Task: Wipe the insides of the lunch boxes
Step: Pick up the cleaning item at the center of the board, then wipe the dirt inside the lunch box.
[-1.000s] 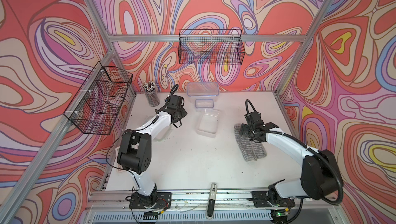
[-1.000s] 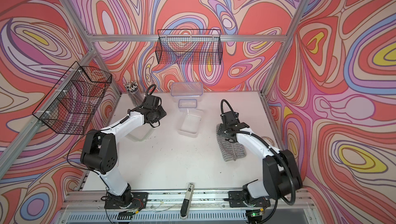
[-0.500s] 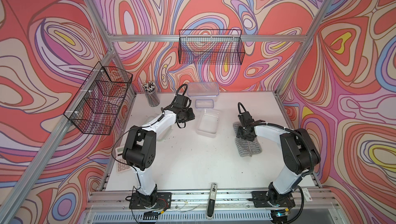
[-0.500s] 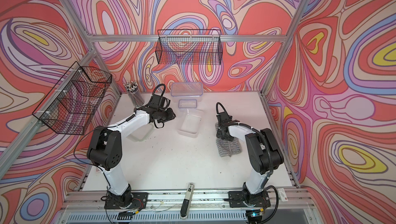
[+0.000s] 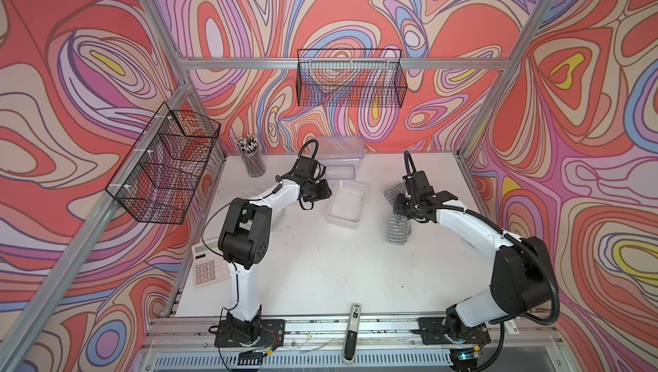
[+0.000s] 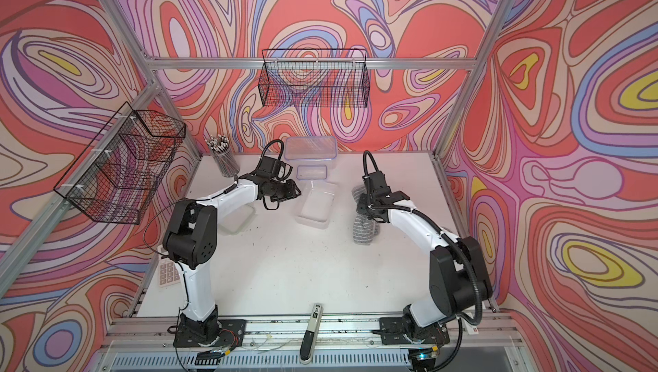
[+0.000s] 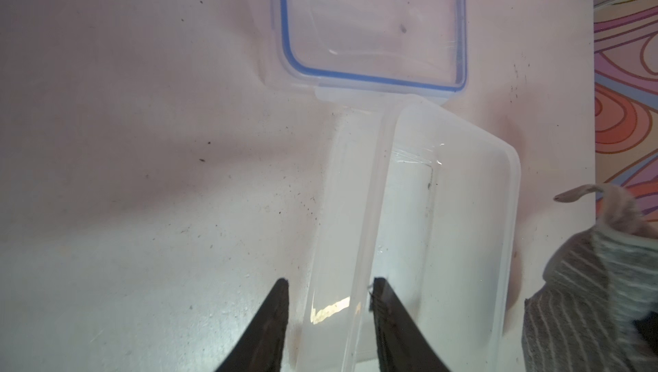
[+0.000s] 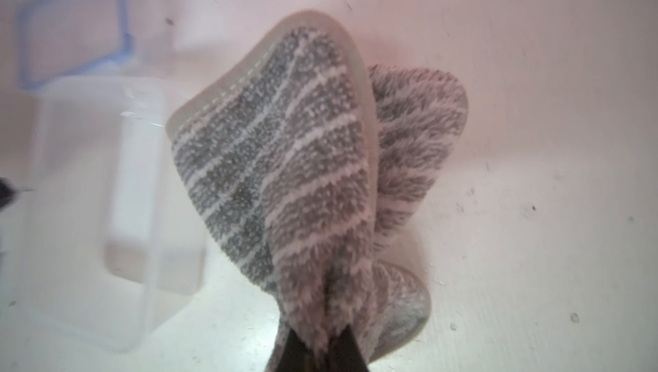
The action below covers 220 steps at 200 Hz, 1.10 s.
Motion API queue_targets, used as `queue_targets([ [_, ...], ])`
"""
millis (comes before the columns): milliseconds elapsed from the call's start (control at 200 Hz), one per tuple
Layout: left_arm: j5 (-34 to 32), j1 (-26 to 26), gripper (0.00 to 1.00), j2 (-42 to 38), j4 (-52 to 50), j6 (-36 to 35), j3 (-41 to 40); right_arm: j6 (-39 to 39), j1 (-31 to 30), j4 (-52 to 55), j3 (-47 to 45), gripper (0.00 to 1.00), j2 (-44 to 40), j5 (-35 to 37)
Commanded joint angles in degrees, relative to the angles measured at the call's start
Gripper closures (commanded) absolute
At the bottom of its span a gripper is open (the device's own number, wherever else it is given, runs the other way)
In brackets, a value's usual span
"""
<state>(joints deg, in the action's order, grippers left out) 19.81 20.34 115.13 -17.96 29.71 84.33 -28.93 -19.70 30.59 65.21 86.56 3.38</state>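
Wiping looks not yet begun. The right fingers point(image 8: 295, 352) are pinched together on the grey striped cloth point(image 8: 285, 174), held up beside the open lunch box point(image 5: 347, 201) mid-bench point(image 5: 320, 263). The left fingers point(image 7: 263, 331) stand apart astride its wall. Behind it, the large lunch box point(image 5: 338, 146) and the small lunch box point(image 5: 340, 173) are lidded.

In front of the open lunch box point(image 5: 345, 204) the table point(image 5: 320, 263) lies bare; a small lidded box point(image 5: 340, 173) crowds it behind, and a cloth point(image 5: 398, 233) is held up on its right-arm side.

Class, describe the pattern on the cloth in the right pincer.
The cloth is grey with thin white stripes; clearest in the right wrist view.
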Motion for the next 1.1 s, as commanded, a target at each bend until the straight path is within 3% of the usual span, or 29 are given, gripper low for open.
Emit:
queue_targets([
  [0,2.7,0.5,0.60,1.2,2.1,-1.2,0.7,2.8,-2.8,-1.8,3.8,1.00,-0.7,-3.7],
  [270,1.9,1.7,0.75,1.1,2.4,-1.0,-0.4,2.4,-6.3,-14.6,11.3,1.00,8.7,-17.0],
  [521,0.2,2.9,0.91,0.4,2.2,-1.0,-2.0,-1.3,-7.2,-27.4,15.3,1.00,19.5,-24.5],
  [686,-0.5,3.3,1.00,-0.7,2.4,-0.2,-3.8,-2.3,-7.4,-33.0,15.1,1.00,24.1,-25.4],
  [806,-1.5,3.8,1.00,-1.8,2.4,0.1,-5.2,-1.6,-7.5,-35.5,13.3,1.00,25.6,-25.4],
  [1097,-12.4,6.5,1.00,-8.7,0.2,1.1,-9.6,2.0,-9.7,-31.1,9.3,1.00,22.9,-20.4],
])
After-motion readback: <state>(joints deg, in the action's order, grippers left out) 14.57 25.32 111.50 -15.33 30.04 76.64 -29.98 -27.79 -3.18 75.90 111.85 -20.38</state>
